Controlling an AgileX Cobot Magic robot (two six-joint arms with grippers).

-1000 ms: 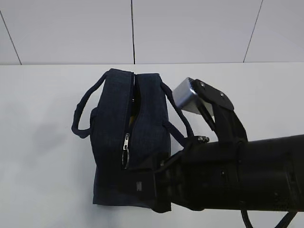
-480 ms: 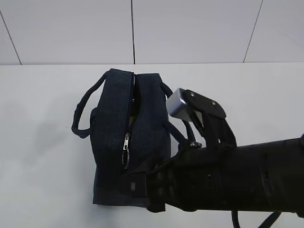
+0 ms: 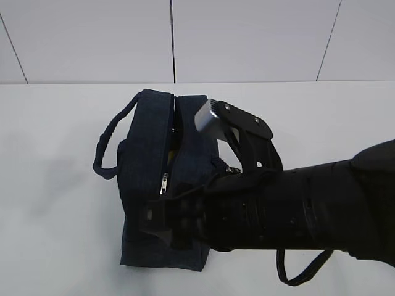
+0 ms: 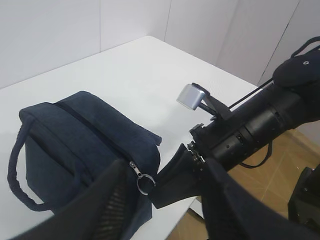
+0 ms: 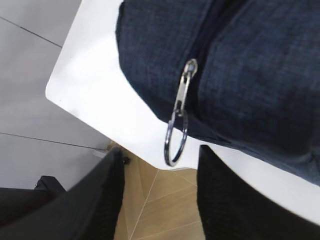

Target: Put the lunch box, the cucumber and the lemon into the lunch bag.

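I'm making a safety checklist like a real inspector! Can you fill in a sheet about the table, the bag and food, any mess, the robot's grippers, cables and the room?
Surface: white table, bare where it shows.
Job's things: navy lunch bag stands on the table, zipper partly open at the top; ring pull hangs loose. A yellow glimpse shows in the opening. Lunch box and cucumber not seen.
Clutter: nothing seen.
Grippers: right gripper open, fingers either side of the ring pull, not touching it. Left gripper open, away from the bag.
Cables: black cable loops under the right arm.
Surroundings: white wall panels; wooden floor.
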